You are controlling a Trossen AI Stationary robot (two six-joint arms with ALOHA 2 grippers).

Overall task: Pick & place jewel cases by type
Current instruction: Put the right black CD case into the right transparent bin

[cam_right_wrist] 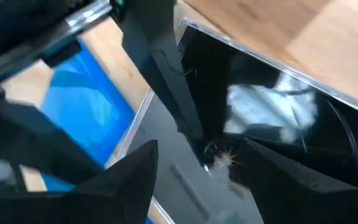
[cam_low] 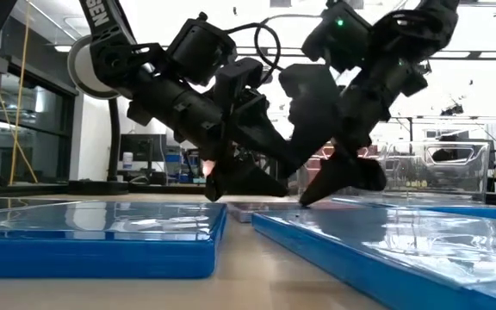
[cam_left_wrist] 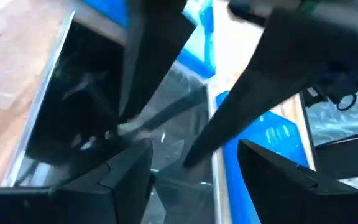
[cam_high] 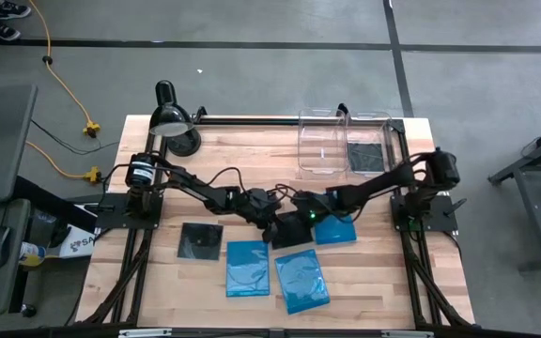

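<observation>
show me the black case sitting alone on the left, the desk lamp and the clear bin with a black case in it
black jewel case (cam_high: 201, 240), high view, middle of its glossy face
desk lamp (cam_high: 169, 117), high view, top of its black shade
clear bin (cam_high: 368, 119), high view, its far rim

The table (cam_high: 364, 282) is pale wood, laid in lengthwise butcher-block strips. Three jewel cases are bright blue: one (cam_high: 248, 268) with a faint pale swirl on its cover, a second (cam_high: 301, 280) beside it, and a third (cam_high: 339, 231) partly under the arms. A glossy black jewel case (cam_high: 200, 240) lies on the wood, and another black one (cam_high: 365, 156) shows inside a clear bin (cam_high: 383, 122). The second bin (cam_high: 322, 141) is clear too. Both arms are matte black, as is the desk lamp (cam_high: 172, 119). Yellow cables (cam_high: 64, 89) cross the grey floor (cam_high: 486, 84).
</observation>
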